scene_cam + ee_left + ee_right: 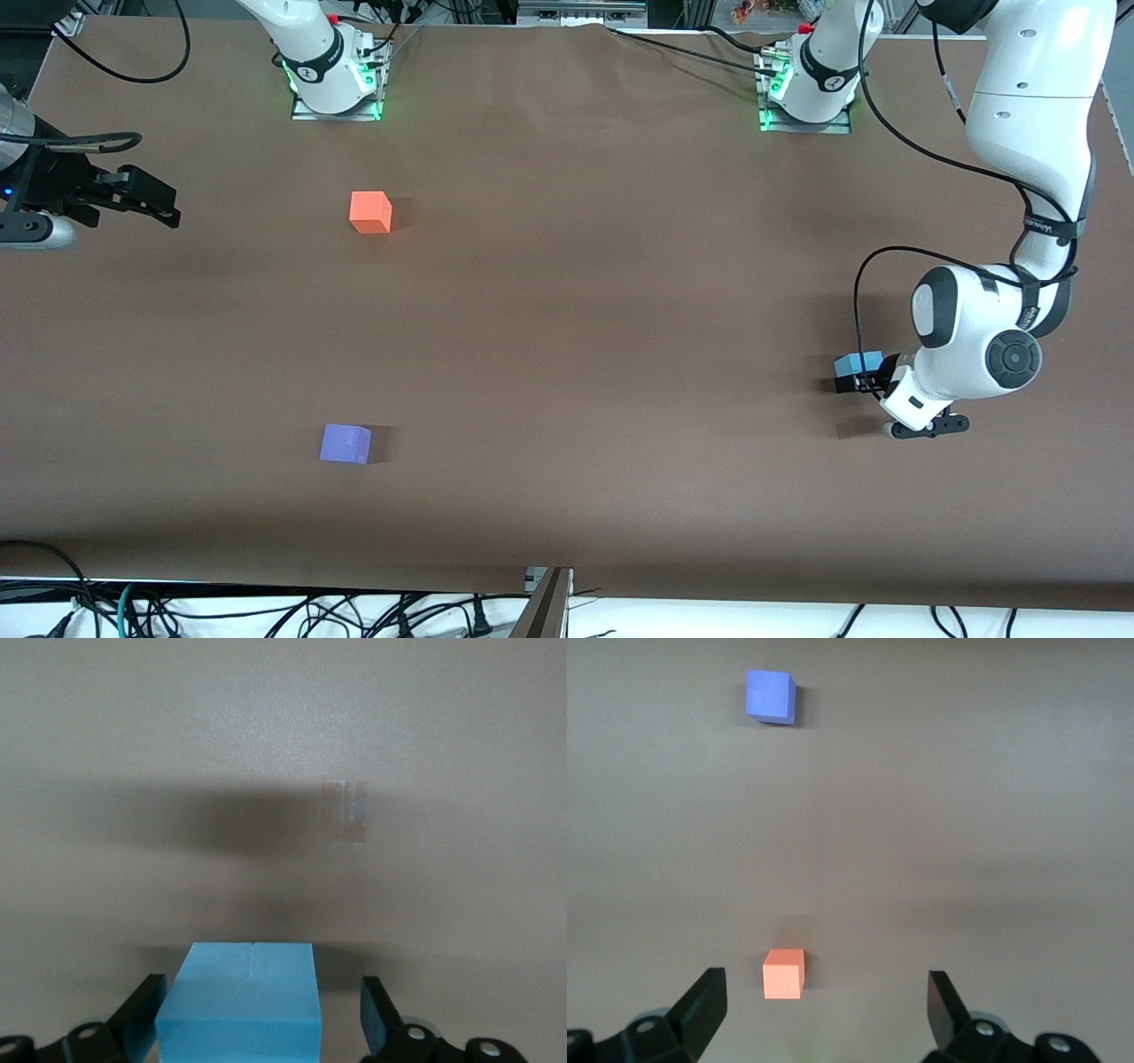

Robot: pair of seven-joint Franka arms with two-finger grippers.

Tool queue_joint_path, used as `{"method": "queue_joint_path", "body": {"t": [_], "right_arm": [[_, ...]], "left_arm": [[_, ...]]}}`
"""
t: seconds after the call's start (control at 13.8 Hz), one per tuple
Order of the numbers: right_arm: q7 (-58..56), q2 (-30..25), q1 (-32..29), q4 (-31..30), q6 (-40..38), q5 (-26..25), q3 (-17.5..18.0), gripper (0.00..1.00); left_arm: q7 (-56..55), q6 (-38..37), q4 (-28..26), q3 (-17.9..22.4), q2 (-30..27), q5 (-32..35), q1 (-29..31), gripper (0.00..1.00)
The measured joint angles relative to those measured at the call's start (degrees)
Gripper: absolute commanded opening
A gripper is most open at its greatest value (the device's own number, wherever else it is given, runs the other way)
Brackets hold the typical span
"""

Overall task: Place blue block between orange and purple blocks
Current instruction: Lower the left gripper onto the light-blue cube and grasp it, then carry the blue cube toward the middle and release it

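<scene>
The blue block [858, 362] rests on the table near the left arm's end. My left gripper [852, 376] is low around it, open: in the left wrist view the blue block [241, 1001] sits between the fingers of the left gripper [259, 1014], one finger against its side and the other apart from it. The orange block [370, 212] and the purple block [345, 443] stand toward the right arm's end, the purple one nearer the front camera. My right gripper [146, 199] is open and empty, up over the right arm's end; its wrist view shows the right gripper [824, 1003], the orange block [784, 974] and the purple block [772, 696].
The brown table [585, 292] is bare between the orange and purple blocks. A small patch of clear tape [345, 811] lies on the table ahead of the blue block. Cables hang along the table's near edge [354, 611].
</scene>
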Motion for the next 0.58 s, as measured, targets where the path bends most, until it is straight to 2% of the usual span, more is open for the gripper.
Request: {"method": "queue_joint_path", "body": {"t": [0.07,0.22,0.36,0.58], "right_arm": [[0.00,0.00,0.00,0.00,0.00,0.00,0.00,1.00],[0.00,0.00,0.00,0.00,0.01,0.01,0.00,1.00],[0.00,0.00,-0.01,0.00,0.01,0.01,-0.01,1.00],[0.00,0.00,-0.02,0.00,0.02,0.01,-0.04,1.00]], "left_arm": [[0.03,0.17,-0.28,-0.01,0.19,0.00,0.00,0.01],[0.07,0.02,-0.42,-0.22,0.14,0.00,-0.07,0.00],[0.07,-1.29,-0.12,-2.36,-0.11,-0.01,-0.34,0.00],[-4.02,-2.22,1.22,-11.40,-1.01,-0.21,-1.46,0.00]]}}
